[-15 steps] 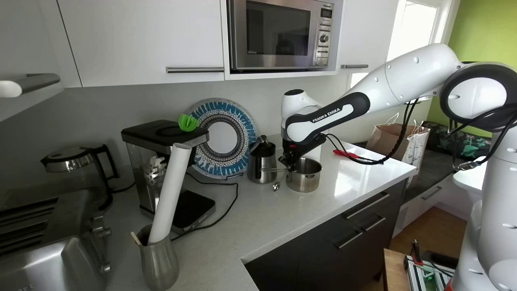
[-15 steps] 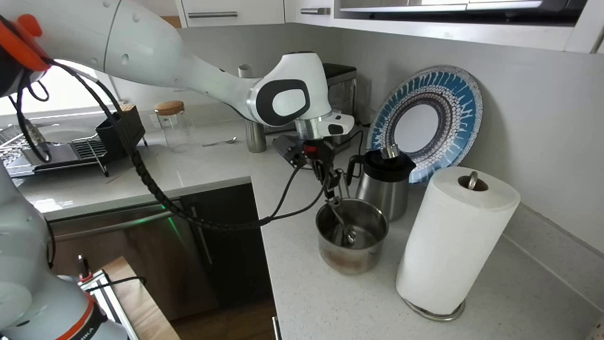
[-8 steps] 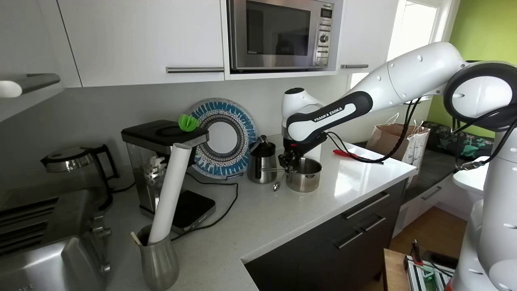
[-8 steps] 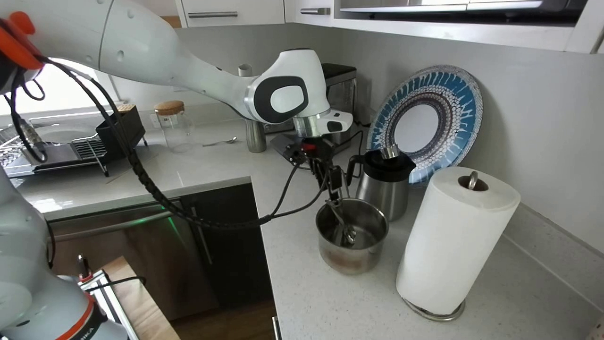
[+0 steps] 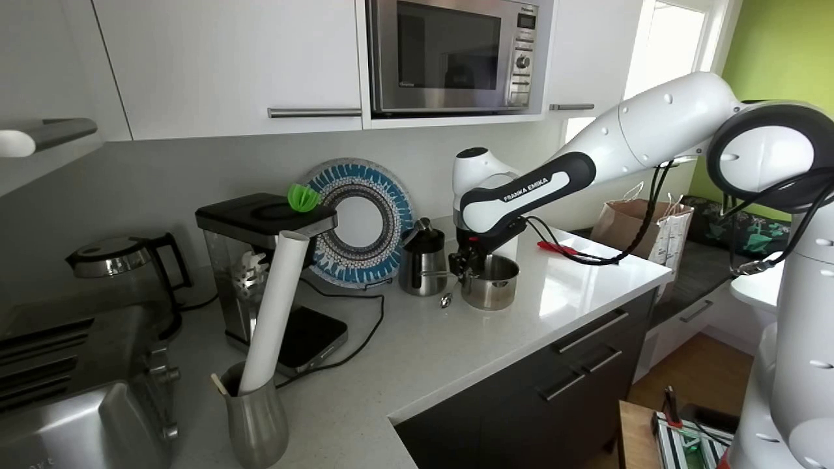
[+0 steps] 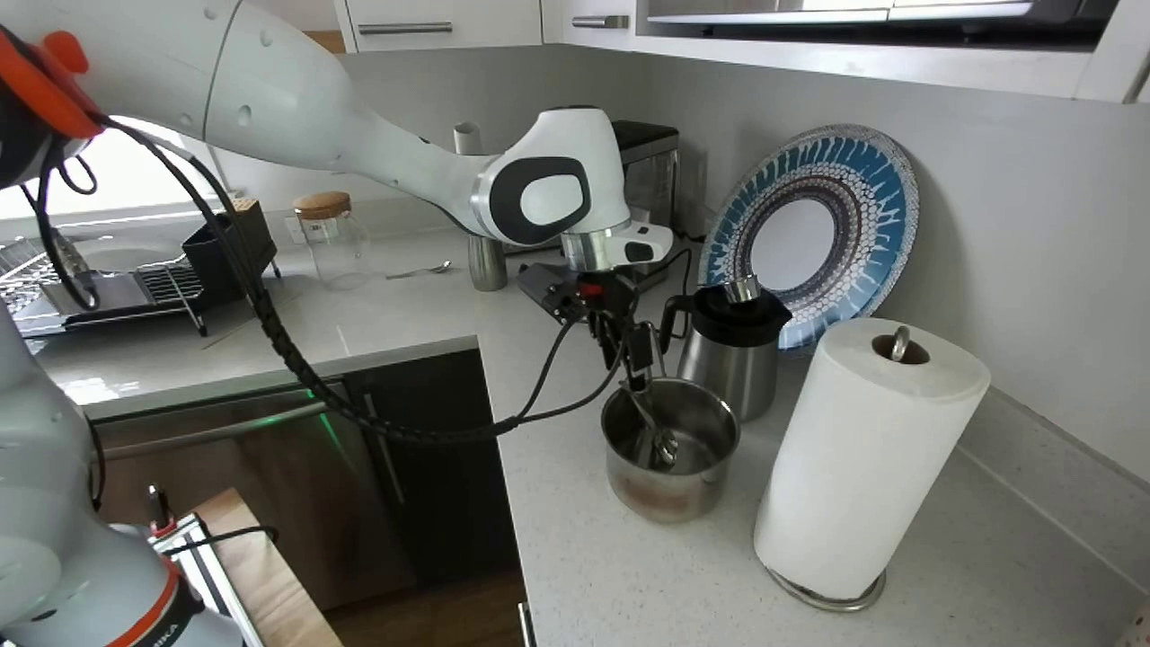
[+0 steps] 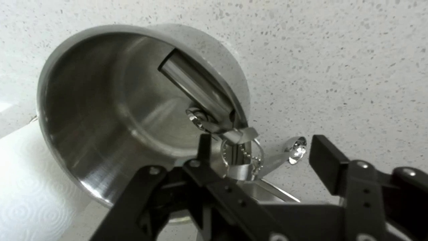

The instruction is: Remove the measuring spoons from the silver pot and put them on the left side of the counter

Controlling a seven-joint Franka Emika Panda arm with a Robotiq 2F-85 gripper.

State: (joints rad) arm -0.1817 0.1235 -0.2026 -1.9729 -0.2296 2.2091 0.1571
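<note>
While the gripper (image 7: pixel 262 155) stands with fingers apart: measuring spoons (image 7: pixel 234 136), ring showing between those fingers; silver pot (image 6: pixel 667 499), partly beneath.

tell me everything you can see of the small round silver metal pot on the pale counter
The small, round, shiny silver metal pot stands upright and open-topped on the pale grey-white counter. A slim metal handle juts from one side; the outer wall looks brownish low down in an exterior view. Splayed silvery metal measuring spoons seem to rest across its rim, one bowl inside, another bowl outside. Whether the open black tool touches it is unclear.
</note>
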